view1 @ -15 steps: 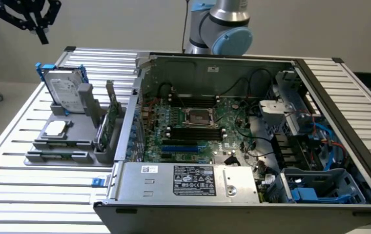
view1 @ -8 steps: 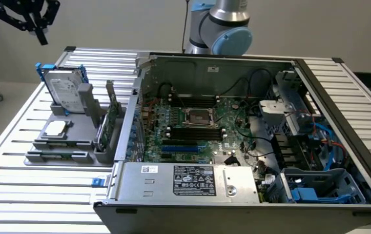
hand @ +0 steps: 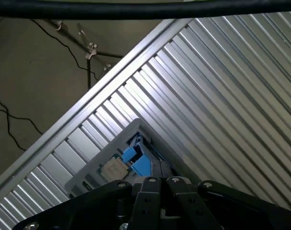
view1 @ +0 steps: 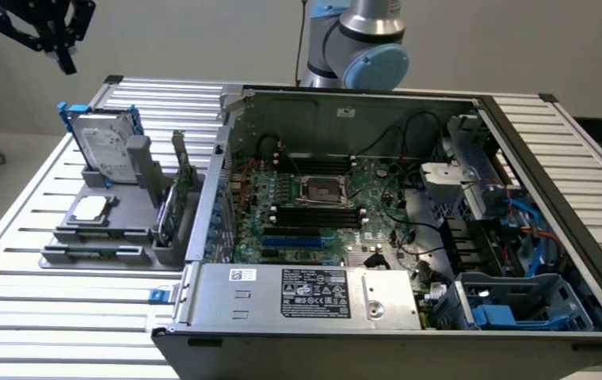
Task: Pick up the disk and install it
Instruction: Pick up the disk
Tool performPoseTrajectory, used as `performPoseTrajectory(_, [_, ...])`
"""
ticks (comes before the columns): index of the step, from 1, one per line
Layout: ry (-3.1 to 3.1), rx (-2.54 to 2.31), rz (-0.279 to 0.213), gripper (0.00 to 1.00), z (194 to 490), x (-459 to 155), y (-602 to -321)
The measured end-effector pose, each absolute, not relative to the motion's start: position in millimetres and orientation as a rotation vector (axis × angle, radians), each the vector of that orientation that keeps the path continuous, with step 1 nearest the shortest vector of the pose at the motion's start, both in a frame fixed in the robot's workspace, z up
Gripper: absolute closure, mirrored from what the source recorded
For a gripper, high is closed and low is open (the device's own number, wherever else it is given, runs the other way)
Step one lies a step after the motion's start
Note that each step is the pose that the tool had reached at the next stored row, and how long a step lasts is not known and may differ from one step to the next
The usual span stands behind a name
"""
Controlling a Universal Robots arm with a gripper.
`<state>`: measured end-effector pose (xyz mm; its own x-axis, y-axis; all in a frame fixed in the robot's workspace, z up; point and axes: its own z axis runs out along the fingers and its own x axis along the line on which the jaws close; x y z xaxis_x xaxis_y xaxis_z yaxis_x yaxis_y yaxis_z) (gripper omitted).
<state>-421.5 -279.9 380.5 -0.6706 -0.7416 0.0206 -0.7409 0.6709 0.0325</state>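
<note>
At the exterior view's left we see the end effector (view1: 66, 62) hanging high above the tabletop (view1: 26, 309), its fingers drawn together and holding nothing. Below it, the disk (view1: 108, 146) leans upright in a grey holder (view1: 105, 237), blue frame showing, well apart from the end effector. Just beside the holder, further right, lies the open computer case (view1: 364, 111).

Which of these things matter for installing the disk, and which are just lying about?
For the job: disk, standing in the grey holder; gripper, shut and empty, off the disk; open computer case.
Lying about: square chip; green card.
</note>
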Motion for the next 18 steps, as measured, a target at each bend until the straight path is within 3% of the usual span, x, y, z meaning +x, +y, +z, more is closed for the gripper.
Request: performPoseTrajectory(18, [-2.590,1.702,0.002,0.89,380.4,-421.5,-279.9])
